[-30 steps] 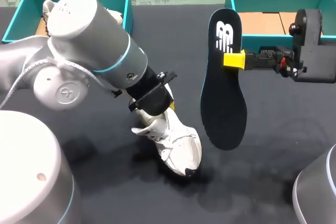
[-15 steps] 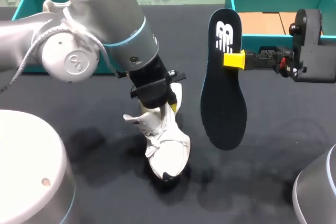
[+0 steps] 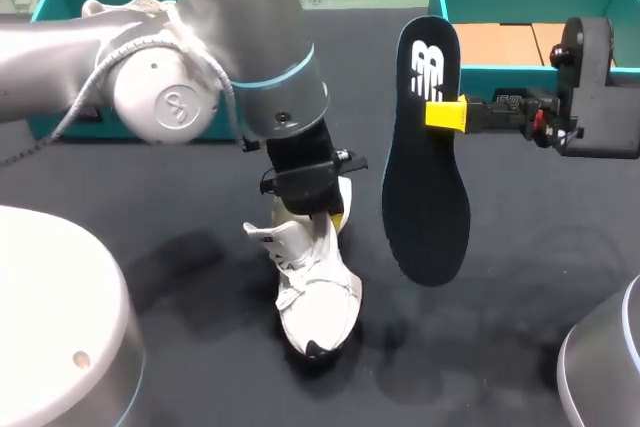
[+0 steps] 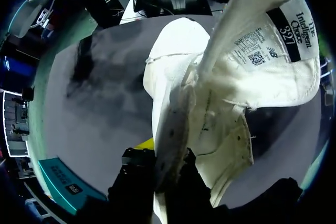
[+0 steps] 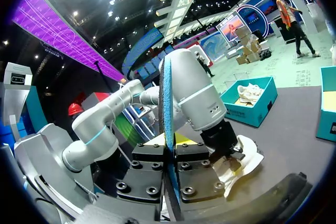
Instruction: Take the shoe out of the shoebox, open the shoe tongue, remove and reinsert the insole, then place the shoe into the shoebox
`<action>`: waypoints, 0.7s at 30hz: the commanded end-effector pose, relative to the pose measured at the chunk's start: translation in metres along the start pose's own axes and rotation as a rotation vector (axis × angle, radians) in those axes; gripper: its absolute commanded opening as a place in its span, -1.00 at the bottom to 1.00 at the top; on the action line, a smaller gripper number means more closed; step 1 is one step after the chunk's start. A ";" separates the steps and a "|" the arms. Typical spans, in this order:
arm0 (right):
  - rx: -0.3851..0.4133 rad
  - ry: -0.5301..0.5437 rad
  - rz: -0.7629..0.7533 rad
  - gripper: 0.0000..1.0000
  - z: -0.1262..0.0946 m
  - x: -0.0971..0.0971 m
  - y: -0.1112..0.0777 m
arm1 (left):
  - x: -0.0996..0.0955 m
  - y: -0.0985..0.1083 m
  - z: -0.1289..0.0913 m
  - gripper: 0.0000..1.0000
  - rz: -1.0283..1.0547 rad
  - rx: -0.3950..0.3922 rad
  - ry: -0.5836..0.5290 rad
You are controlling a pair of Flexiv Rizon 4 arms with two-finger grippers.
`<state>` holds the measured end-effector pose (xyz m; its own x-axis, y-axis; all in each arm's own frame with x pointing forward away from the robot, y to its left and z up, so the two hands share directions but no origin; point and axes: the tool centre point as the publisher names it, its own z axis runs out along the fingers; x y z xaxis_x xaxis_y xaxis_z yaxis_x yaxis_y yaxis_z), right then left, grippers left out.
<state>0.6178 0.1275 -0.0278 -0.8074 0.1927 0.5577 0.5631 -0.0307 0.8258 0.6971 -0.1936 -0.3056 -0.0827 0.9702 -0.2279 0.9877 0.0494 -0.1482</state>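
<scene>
White laced shoe (image 3: 316, 287), flat black insole (image 3: 425, 197)

Light falls evenly from overhead, bright but soft. The dark table (image 3: 520, 277) soaks it up, and faint shadows pool around the white shoe (image 3: 318, 297). The left arm (image 3: 240, 37) carries a mild sheen. Seen close, the shoe's tongue (image 4: 273, 51) glares almost white, while the insole (image 3: 425, 177) stays matte.

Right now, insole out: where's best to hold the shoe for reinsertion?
Pinch the shoe by its collar wall, coming from above, one finger inside, one outside, as the left gripper does. The wall is thin, the tongue is flipped open, and this probably leaves the mouth clear for the insole in the right gripper.
</scene>
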 end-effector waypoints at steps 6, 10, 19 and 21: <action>-0.006 -0.009 0.001 -1.00 -0.004 0.005 -0.005 | -0.016 0.005 0.028 -1.00 -0.012 0.013 0.131; -0.006 -0.009 0.001 -1.00 -0.004 0.005 -0.005 | -0.015 0.009 0.038 -1.00 -0.036 0.027 0.161; -0.006 -0.009 0.001 -1.00 -0.004 0.005 -0.005 | -0.006 0.007 0.056 -1.00 -0.028 0.039 0.207; -0.006 -0.009 0.001 -1.00 -0.004 0.005 -0.005 | -0.006 0.008 0.059 -1.00 -0.030 0.034 0.215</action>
<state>0.6178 0.1275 -0.0278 -0.8074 0.1926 0.5577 0.5631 -0.0307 0.8258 0.6982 -0.2075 -0.3583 -0.0795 0.9965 -0.0277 0.9795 0.0729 -0.1877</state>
